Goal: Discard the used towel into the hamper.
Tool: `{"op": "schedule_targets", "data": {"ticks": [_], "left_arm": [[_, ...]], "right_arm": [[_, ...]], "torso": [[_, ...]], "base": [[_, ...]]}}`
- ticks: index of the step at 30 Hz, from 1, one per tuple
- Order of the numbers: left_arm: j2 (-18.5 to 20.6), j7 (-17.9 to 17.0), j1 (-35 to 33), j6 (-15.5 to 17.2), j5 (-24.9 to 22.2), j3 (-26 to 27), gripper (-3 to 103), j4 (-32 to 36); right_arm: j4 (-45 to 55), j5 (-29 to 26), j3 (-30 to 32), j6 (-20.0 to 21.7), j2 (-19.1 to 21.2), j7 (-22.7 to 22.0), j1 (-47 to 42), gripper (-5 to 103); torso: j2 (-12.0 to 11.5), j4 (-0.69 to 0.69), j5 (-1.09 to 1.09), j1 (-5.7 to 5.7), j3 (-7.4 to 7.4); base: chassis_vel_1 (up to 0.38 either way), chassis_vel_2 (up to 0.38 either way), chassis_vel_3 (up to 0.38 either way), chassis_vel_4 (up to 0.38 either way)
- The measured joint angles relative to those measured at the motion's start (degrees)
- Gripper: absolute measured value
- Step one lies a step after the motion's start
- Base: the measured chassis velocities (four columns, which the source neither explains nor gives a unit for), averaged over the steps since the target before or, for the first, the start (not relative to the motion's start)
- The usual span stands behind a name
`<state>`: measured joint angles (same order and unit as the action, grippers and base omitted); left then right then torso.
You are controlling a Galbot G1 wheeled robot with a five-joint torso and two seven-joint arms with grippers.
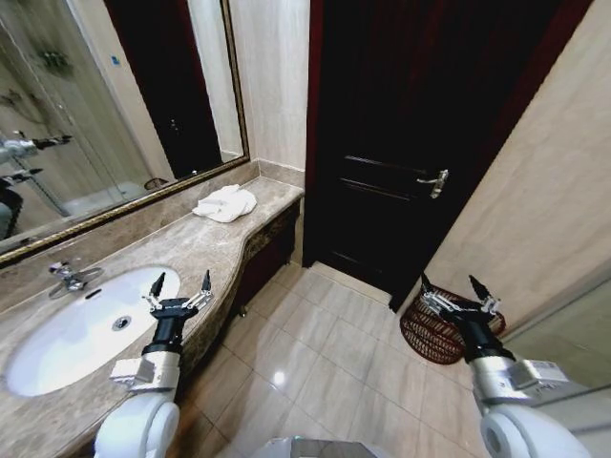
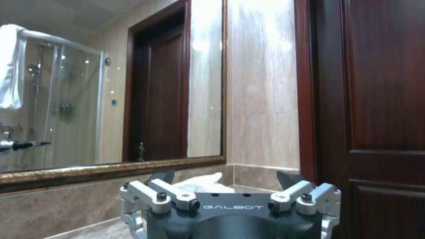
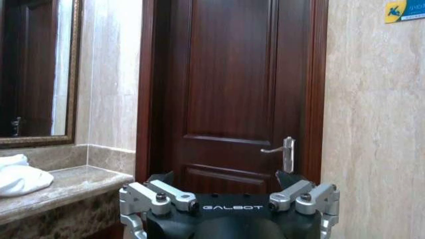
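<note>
The used towel [image 1: 225, 202] is a crumpled white heap at the far end of the marble counter [image 1: 205, 246], under the mirror's corner. It also shows beyond my left gripper [image 2: 226, 177] as a white towel [image 2: 206, 183], and at the edge of the right wrist view, towel [image 3: 20, 177]. The hamper [image 1: 431, 334], a dark red-brown woven basket, stands on the floor by the right wall. My left gripper [image 1: 181, 280] is open above the counter's front edge beside the sink, well short of the towel. My right gripper [image 1: 450, 283] is open and held in the air over the hamper; right gripper [image 3: 224, 178] faces the door.
A white sink [image 1: 76, 334] with a chrome faucet [image 1: 69, 278] is set in the counter's near part. A large mirror [image 1: 115, 105] hangs behind it. A dark wooden door [image 1: 420, 143] with a lever handle [image 1: 434, 181] is shut ahead. Tiled floor [image 1: 315, 353] lies between counter and hamper.
</note>
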<state>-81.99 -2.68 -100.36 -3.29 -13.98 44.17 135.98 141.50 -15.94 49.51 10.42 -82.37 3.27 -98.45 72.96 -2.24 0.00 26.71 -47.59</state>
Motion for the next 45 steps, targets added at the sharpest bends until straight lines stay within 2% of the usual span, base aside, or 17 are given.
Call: {"op": "schedule_targets", "data": {"ticks": [11,20,45], "left_arm": [[-0.09,0.09,0.01,-0.31,0.26,0.04,100,-0.33],[-0.28,0.15,-0.12,1.06,0.21,0.00,100,-0.19],[-0.58,0.38,-0.45,1.06,0.11,-0.27,100,0.05]], "right_arm": [[-0.34,0.56,-0.21,-0.47,0.08,0.06,-0.03,100],[-0.49,1.11,-0.48,-0.77,0.16,0.30,-0.04,100],[-0.33,0.90,-0.46,-1.04,0.08,0.03,-0.54,100]], "torso": [[-0.01,-0.04,0.00,0.02,-0.01],[-0.01,-0.01,0.00,0.02,-0.01],[-0.01,-0.02,-0.01,0.01,0.00]], "base": [[-0.127,0.142,0.136,-0.128],[-0.140,0.130,0.134,-0.134],[-0.097,0.154,0.157,-0.103]]}}
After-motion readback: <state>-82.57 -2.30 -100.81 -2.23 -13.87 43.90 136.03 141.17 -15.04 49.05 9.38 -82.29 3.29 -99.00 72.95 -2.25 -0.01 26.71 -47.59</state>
